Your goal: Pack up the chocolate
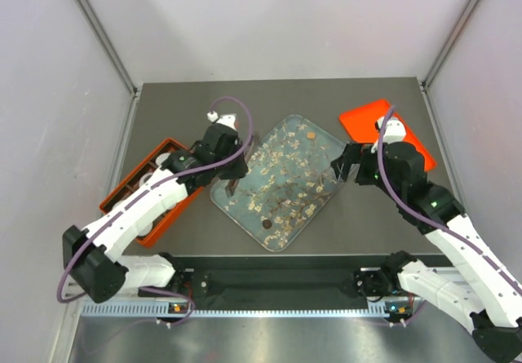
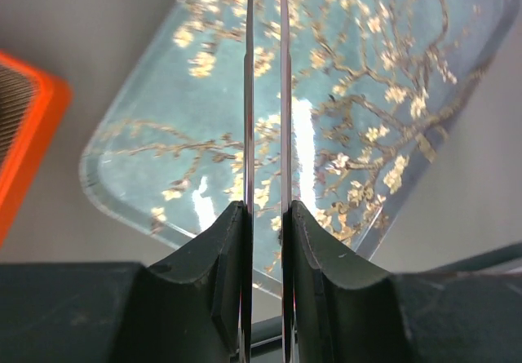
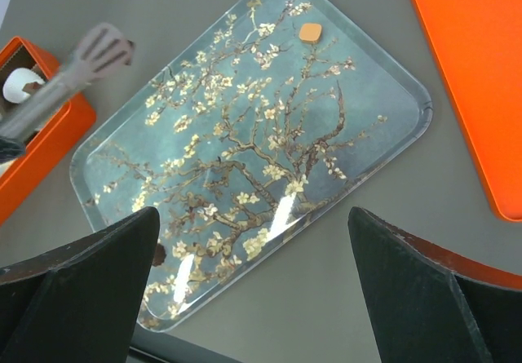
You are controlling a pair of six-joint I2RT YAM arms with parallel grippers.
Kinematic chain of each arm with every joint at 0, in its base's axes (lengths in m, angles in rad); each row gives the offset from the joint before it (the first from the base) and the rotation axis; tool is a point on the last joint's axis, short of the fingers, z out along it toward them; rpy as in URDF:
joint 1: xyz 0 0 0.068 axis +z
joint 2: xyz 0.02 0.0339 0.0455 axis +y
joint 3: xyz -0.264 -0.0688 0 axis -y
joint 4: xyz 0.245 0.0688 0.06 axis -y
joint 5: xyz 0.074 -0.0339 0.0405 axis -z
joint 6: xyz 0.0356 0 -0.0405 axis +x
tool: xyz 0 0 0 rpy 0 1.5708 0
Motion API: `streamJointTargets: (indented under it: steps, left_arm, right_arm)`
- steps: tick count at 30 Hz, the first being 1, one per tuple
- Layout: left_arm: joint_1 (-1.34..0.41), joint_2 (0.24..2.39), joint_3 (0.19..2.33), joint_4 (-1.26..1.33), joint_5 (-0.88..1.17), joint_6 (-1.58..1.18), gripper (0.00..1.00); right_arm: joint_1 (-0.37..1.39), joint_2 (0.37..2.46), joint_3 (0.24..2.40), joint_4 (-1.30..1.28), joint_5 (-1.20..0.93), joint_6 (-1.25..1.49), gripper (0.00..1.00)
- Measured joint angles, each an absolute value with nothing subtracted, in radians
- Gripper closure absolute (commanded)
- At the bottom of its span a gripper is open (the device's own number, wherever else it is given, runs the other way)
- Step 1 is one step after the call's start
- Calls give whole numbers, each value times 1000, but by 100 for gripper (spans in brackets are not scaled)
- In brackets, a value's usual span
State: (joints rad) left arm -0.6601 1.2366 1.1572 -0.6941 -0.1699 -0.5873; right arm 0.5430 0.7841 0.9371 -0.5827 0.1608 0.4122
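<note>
Dark grey table [image 1: 277, 98] with blossom-patterned tray [image 1: 281, 163], orange box [image 1: 134, 174] left, seemingly an orange lid [image 1: 363, 120] right

No text, label, brand, number or sign can be read in any of the three views. The only marking noted is a printed blossom-branch pattern on the tray [image 3: 245, 159] at mid-worktop, and it is a picture, not lettering.
</note>
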Motion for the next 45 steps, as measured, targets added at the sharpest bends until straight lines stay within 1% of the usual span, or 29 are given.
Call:
streamJointTargets:
  steps: [4,17,22,23,25,34,36,37,40,45]
  left_arm:
    - [-689,1297,1136,-644,-121,-556,86]
    - [-756,1366,1023,-603,-86,-533,85]
    - [-773,1407,1009,-593,-81,-533,76]
    - [-776,1411,1010,-590,-85,-532,72]
    - [-782,1415,1010,-588,-94,-532,69]
    - [-791,1426,1063,-629,-127,-533,62]
    - [-791,1426,1080,-643,-135,-533,58]
    - [-791,1426,1085,-648,-140,-534,55]
    - [-792,1421,1092,-663,-151,-537,52]
    - [-792,1402,1098,-702,-165,-547,51]
  right_arm:
    - [543,782,936,-583,165,395,0]
    - [543,762,917,-566,186,366,0]
    - [543,764,910,-566,190,360,0]
    - [543,764,910,-565,191,360,0]
    - [543,765,910,-565,191,359,0]
    - [543,766,910,-564,197,359,0]
    - [543,766,910,-564,198,360,0]
    - [543,766,910,-564,198,360,0]
    - [543,766,910,-564,198,360,0]
    - [543,759,910,-565,198,360,0]
